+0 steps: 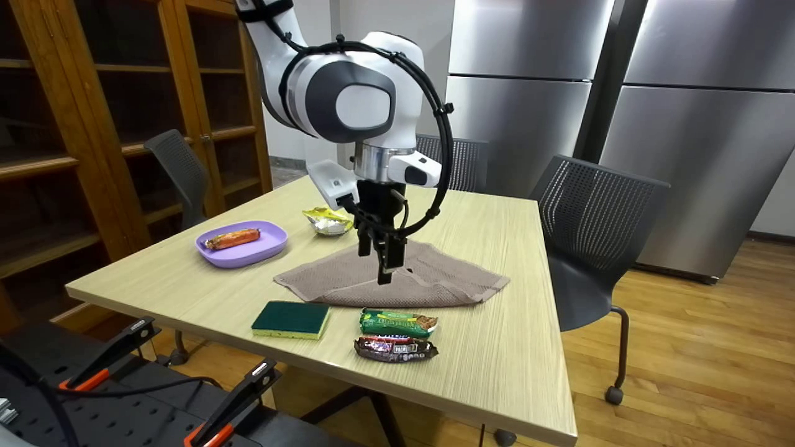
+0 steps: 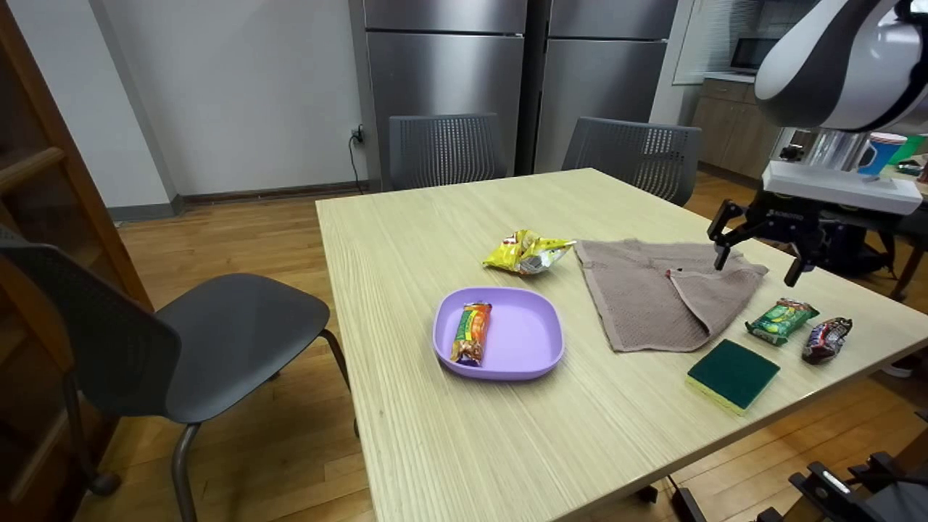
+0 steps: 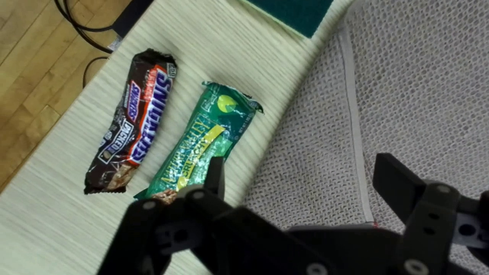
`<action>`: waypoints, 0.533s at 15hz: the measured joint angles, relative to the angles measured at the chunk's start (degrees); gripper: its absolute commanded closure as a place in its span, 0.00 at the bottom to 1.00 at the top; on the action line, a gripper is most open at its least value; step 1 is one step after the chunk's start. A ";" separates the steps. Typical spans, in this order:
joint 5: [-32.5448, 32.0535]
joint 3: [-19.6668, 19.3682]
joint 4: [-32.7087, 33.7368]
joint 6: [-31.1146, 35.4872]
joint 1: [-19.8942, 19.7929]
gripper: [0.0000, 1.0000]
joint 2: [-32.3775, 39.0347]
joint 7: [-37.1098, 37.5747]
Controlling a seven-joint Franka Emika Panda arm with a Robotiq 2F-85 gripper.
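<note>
In both exterior views only, a plate [image 2: 525, 330] containing an orange bar [image 2: 471, 333] is shown near the counter [image 2: 384, 312] edge. The claw [image 2: 756, 268] is spread.

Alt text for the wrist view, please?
The open, empty gripper hangs above a taupe cloth, partly hiding a green Nature Valley bar. A Snickers bar lies beside it on the table; a green sponge shows at the top edge.
</note>
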 measured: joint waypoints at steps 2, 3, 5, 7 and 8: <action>-0.17 -0.76 0.07 0.52 0.00 0.00 0.78 1.62; -0.34 -1.24 0.07 0.64 0.00 0.00 1.12 2.31; -0.53 -2.19 0.05 0.69 0.00 0.00 1.65 3.55; -0.53 -3.06 0.03 0.70 0.00 0.00 2.08 4.46; -0.53 -3.39 0.03 0.70 -0.01 0.00 2.29 4.94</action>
